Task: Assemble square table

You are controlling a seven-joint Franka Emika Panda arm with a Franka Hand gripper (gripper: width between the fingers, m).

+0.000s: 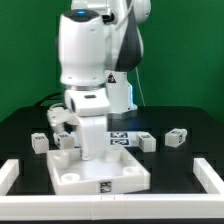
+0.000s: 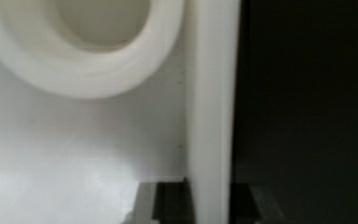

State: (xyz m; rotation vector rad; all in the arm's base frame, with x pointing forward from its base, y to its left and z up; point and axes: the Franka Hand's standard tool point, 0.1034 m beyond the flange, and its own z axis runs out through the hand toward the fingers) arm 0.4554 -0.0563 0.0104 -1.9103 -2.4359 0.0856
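Gripper (image 1: 88,152) clenched, holding the white plastic square panel (image 1: 125,176) by its wall. In the exterior view, a short white block leg (image 1: 177,137) sits at the panel's two o'clock.

A plain green wall (image 1: 25,50) closes off the scene at the back, evenly lit and without visible seams. Below it spreads a matte black table (image 1: 20,135), edged along its near side and both ends by a long white bar (image 1: 210,175). The wrist view shows the table as a dark band.

White panel (image 2: 69,140) — round hollow (image 2: 91,22); black table (image 2: 309,100) beside
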